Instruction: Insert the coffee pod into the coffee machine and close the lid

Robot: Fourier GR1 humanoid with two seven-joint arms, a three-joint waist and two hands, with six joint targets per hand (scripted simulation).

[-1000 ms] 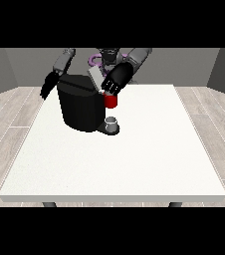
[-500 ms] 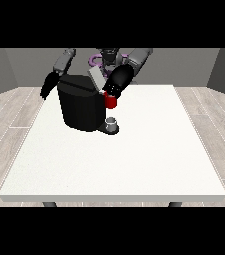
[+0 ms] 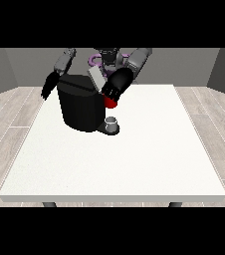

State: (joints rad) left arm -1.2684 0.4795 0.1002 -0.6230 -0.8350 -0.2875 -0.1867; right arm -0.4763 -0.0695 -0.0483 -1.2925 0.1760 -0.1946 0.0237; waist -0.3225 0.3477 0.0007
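Since the picture of a second ago, the hand at the view's right (image 3: 115,88) has shifted only slightly: it sat against the red thing at the machine (image 3: 111,103) then, and it now lies a little lower, over the upper front corner of the coffee machine (image 3: 81,105), with the red thing showing just below its dark fingers. Whether those fingers are curled round anything or lie straight cannot be told, since hand and machine are both black and run together.

Just behind the machine's top, a pale grey lid flap (image 3: 96,78) stands tilted up, beside that same hand. At the machine's foot, on the side towards the hand, a small grey cup-shaped thing (image 3: 112,123) rests on the machine's dark base plate; it cannot be told for the coffee pod, which does not show plainly anywhere.

On the far side of the machine, the hand at the view's left (image 3: 49,86) hangs down beside the machine's back edge, apart from it, its fingers pointing downward in a relaxed line and holding nothing. It looks unchanged from the earlier pictures.

Machine and base stand on the white table (image 3: 134,164), towards its far left part.
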